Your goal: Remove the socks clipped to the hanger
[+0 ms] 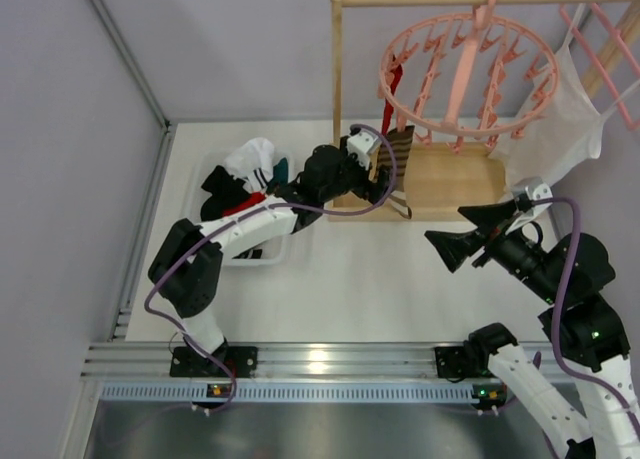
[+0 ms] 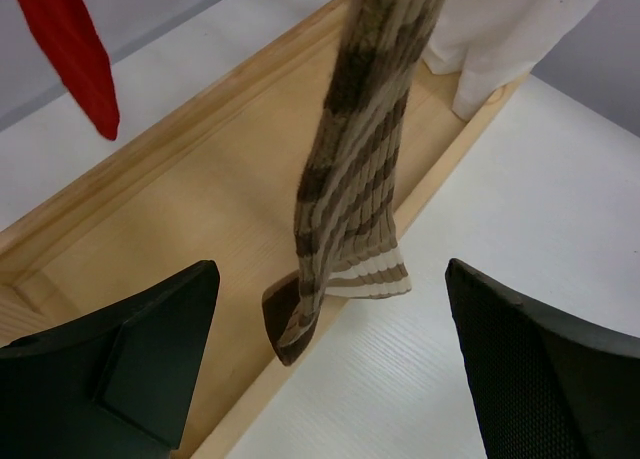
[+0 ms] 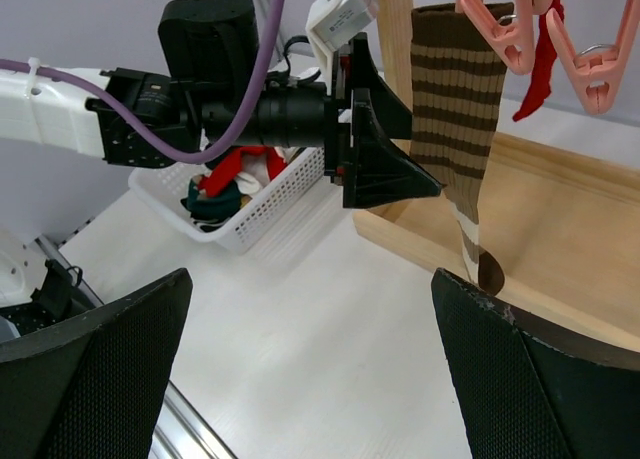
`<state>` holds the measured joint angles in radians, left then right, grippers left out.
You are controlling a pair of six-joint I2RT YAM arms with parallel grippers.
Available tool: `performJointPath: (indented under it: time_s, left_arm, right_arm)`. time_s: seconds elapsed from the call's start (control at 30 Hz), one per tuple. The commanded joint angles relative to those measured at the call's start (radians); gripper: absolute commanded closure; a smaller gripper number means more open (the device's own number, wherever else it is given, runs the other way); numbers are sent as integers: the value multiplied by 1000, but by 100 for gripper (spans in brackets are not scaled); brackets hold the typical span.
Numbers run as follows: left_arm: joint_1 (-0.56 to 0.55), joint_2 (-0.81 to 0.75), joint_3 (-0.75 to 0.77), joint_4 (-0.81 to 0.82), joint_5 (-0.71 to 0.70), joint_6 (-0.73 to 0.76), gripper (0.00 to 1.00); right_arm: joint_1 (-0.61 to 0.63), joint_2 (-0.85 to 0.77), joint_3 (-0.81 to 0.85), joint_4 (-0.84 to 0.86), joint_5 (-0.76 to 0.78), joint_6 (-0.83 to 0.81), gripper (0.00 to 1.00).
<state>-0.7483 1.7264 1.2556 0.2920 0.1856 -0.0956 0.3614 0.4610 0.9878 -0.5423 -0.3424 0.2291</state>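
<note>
The round pink hanger (image 1: 467,74) hangs by its hook from a wooden rail. A brown striped sock (image 1: 393,157) hangs from a clip at its left side, its toe just above the wooden base; it also shows in the left wrist view (image 2: 355,169) and the right wrist view (image 3: 455,149). A red sock (image 1: 391,91) (image 2: 75,49) is clipped just behind it. My left gripper (image 1: 388,176) (image 2: 330,274) is open, level with the brown sock's middle and not touching it. My right gripper (image 1: 445,224) (image 3: 311,279) is open and empty, right of it over the table.
A white basket (image 1: 215,179) (image 3: 260,219) at the left holds several socks. The wooden stand's base (image 1: 450,179) and post (image 1: 337,59) lie under the hanger. A large white cloth (image 1: 560,129) hangs at the right by a straight-barred pink rack (image 1: 610,49).
</note>
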Motion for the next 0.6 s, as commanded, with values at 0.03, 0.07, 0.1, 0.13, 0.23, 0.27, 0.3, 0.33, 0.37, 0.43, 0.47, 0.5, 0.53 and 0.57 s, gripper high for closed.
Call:
performJointPath:
  time_s: [0.03, 0.07, 0.1, 0.13, 0.23, 0.27, 0.3, 0.33, 0.37, 0.43, 0.47, 0.5, 0.53, 0.57]
  left_arm:
    - [1, 47, 79, 72, 3, 43, 2]
    - [1, 56, 85, 72, 12, 45, 5]
    - [1, 71, 91, 72, 21, 43, 11]
    - [1, 79, 102, 72, 49, 42, 19]
    - [1, 98, 116, 79, 66, 28, 59]
    - [0, 99, 119, 79, 68, 13, 67]
    - [0, 98, 120, 79, 66, 7, 76]
    - [-2, 93, 117, 81, 61, 1, 89]
    - [-8, 90, 114, 81, 48, -7, 92]
    - [-20, 65, 93, 81, 16, -12, 100]
    - [-40, 55, 81, 82, -17, -19, 100]
    - [-52, 24, 52, 82, -79, -23, 100]
    - [-68, 12, 36, 82, -127, -23, 100]
    - [-101, -1, 22, 82, -170, -24, 100]
  right_arm:
    - [-18, -5, -3, 77, -26, -7, 1]
    - [-18, -4, -9, 84, -27, -5, 1]
    - [-18, -2, -12, 85, -29, -5, 1]
    - [-16, -1, -15, 96, -35, -8, 1]
    - [-16, 1, -29, 117, -35, 1, 1]
    - [-18, -1, -37, 137, -33, 13, 1]
    - [-18, -2, -41, 151, -33, 21, 0]
    - [-18, -5, -46, 166, -32, 50, 1]
    - [-16, -8, -54, 198, -33, 59, 1]
    - [-18, -12, -60, 225, -47, 79, 0]
    - [-16, -13, -60, 237, -50, 97, 1]
    - [-18, -10, -58, 245, -46, 105, 0]
    - [-18, -4, -54, 243, -43, 113, 1]
    - [-18, -2, -45, 242, -40, 121, 1]
